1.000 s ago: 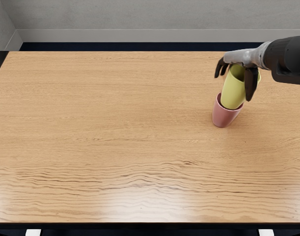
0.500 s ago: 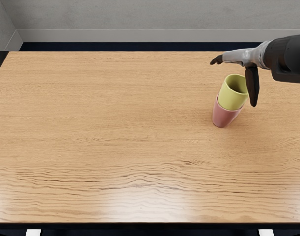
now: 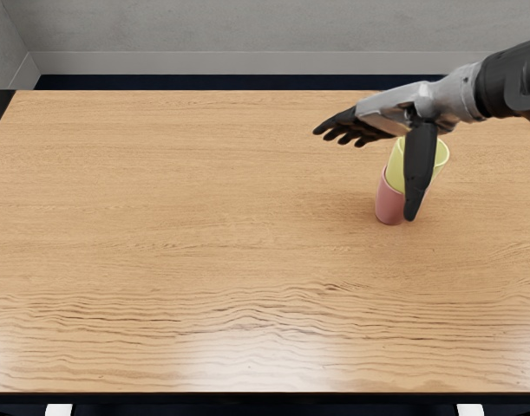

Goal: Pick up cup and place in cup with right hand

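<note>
Stretching leftward above the far right part of the wooden table (image 3: 195, 217), the fingers (image 3: 338, 121) of the right hand (image 3: 399, 108) lead the way, extended, a little fanned, wrapped around nothing. That's a hand wide open, likely so it can come away without dragging anything along!

Down below sits the pink cup (image 3: 389, 206), on the table towards the far right, upright, serving as the receiver; its base on the wood is what carries the pair. And just to the right and higher, look, the yellow cup (image 3: 395, 169), the one being placed, its lower end inside the pink cup and its upper part standing proud of the rim. The pink wall around it seems to be what keeps it up, since no grip is on it. Its mouth faces up, and its long axis runs upward out of the pink cup, leaning a touch to the right as seen from here. How deep it sits, I can't tell.

Across the front of both hangs the thumb (image 3: 419, 165), pointing down, well apart from the other fingers; whether it brushes either cup, the view won't say. A sideways knock looks like the danger, so lifting clear is the sensible next move. Furthest right, the dark forearm (image 3: 512, 82) enters from the edge.
</note>
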{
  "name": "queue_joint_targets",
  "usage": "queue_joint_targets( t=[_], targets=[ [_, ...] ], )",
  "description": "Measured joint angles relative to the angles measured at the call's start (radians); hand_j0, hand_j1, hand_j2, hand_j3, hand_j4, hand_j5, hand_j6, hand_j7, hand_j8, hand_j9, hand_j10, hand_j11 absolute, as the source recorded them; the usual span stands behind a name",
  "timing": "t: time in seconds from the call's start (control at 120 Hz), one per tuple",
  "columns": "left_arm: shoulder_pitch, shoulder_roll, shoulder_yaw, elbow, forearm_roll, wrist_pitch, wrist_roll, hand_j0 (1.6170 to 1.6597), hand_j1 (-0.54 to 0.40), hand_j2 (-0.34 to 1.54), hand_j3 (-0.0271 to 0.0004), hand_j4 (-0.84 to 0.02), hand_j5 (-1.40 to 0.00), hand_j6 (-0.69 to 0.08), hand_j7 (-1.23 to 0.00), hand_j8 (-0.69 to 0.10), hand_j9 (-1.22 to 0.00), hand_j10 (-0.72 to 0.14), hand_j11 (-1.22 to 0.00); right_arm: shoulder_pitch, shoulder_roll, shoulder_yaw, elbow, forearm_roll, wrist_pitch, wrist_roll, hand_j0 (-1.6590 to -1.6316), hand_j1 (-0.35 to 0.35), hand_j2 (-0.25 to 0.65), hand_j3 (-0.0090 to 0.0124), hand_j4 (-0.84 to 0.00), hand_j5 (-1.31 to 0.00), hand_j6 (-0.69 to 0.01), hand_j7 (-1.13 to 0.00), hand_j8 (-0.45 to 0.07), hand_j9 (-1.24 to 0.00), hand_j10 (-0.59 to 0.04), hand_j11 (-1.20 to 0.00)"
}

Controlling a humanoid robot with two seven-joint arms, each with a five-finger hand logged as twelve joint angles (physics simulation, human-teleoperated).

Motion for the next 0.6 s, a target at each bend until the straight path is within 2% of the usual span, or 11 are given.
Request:
queue_joint_targets(
  t=[0.125, 0.2, 0.3, 0.458, 0.6],
  targets=[
    [-0.006, 0.000, 0.001, -0.001, 0.000, 0.000, 0.000, 1.6581, 0.349, 0.00, 0.0000, 0.000, 0.00, -0.001, 0.00, -0.001, 0.00, 0.000, 0.00, -0.006, -0.087, 0.044, 0.050, 0.171, 0.030, 0.000, -1.6580, -0.299, -0.008, 0.0000, -0.045, -0.06, -0.046, -0.05, -0.045, -0.06, -0.044, -0.06],
    [-0.006, 0.000, 0.002, -0.001, 0.000, 0.000, 0.000, 1.6581, 0.349, 0.00, 0.0000, 0.000, 0.00, -0.001, 0.00, -0.001, 0.00, 0.000, 0.00, -0.009, -0.178, 0.057, 0.069, 0.289, 0.036, 0.000, -1.6580, -0.298, -0.008, 0.0000, -0.046, -0.06, -0.047, -0.06, -0.046, -0.06, -0.045, -0.06],
    [-0.006, 0.000, 0.002, -0.002, 0.000, 0.000, 0.000, 1.6581, 0.349, 0.00, 0.0000, 0.000, 0.00, 0.000, 0.00, 0.000, 0.00, 0.000, 0.00, -0.045, -0.272, 0.062, 0.081, 0.402, 0.041, 0.000, -1.6581, -0.296, -0.009, 0.0000, -0.047, -0.06, -0.048, -0.06, -0.047, -0.06, -0.046, -0.06],
    [-0.006, 0.000, 0.002, -0.002, 0.000, 0.000, 0.000, 1.6581, 0.349, 0.00, -0.0001, 0.000, 0.00, 0.000, 0.00, 0.000, 0.00, 0.000, 0.00, -0.100, -0.377, 0.062, 0.087, 0.519, 0.043, 0.000, -1.6581, -0.286, -0.011, 0.0000, -0.055, -0.07, -0.056, -0.07, -0.056, -0.07, -0.055, -0.07],
    [-0.004, 0.000, 0.002, -0.006, 0.001, 0.000, 0.000, 1.6581, 0.349, 0.00, -0.0001, 0.000, 0.00, 0.000, 0.00, 0.000, 0.00, 0.000, 0.00, -0.127, -0.435, 0.059, 0.088, 0.561, 0.044, 0.000, -1.6580, -0.277, -0.013, 0.0000, -0.062, -0.08, -0.063, -0.08, -0.063, -0.08, -0.063, -0.08]
  ],
)
